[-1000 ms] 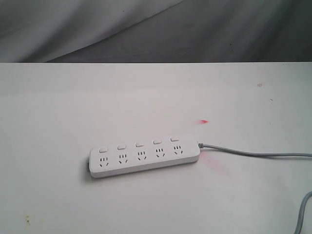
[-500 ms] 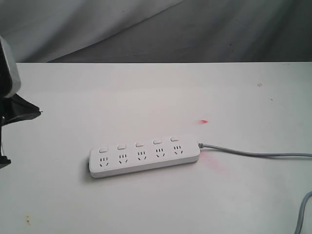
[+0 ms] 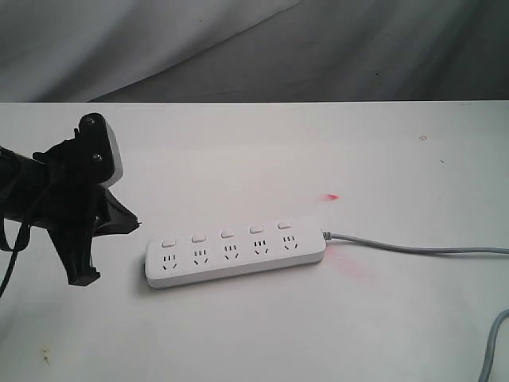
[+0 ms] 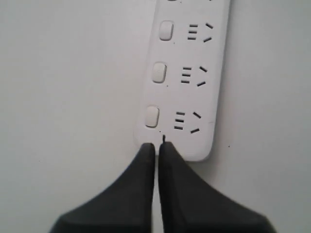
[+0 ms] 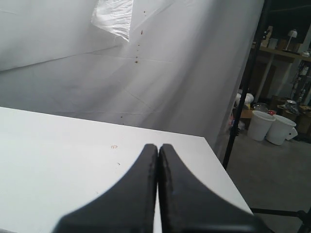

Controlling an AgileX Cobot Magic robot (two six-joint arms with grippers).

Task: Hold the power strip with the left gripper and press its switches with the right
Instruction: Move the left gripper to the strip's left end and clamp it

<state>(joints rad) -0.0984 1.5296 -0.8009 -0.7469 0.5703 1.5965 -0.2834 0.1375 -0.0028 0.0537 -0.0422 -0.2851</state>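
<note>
The white power strip [image 3: 235,255] lies flat near the table's middle, its grey cord [image 3: 413,251] running off to the right. Five small switches [image 3: 227,235] sit in a row along its far side. My left gripper [image 3: 134,224] is shut and empty, its tip just off the strip's left end and a little above it. In the left wrist view the shut left gripper [image 4: 156,147] points at the end of the power strip [image 4: 184,73], close to the nearest switch [image 4: 152,116]. The right gripper [image 5: 158,147] is shut and empty over bare table; the exterior view does not show it.
A small red mark [image 3: 332,197] and a pink smear [image 3: 350,268] lie on the white table [image 3: 238,159] near the strip's cord end. A second loop of grey cord [image 3: 495,342] shows at the lower right. A grey cloth backdrop [image 3: 238,48] hangs behind the table.
The left arm has come in from the left edge and moved right, toward the strip's left end. The power strip and cord have not moved.
</note>
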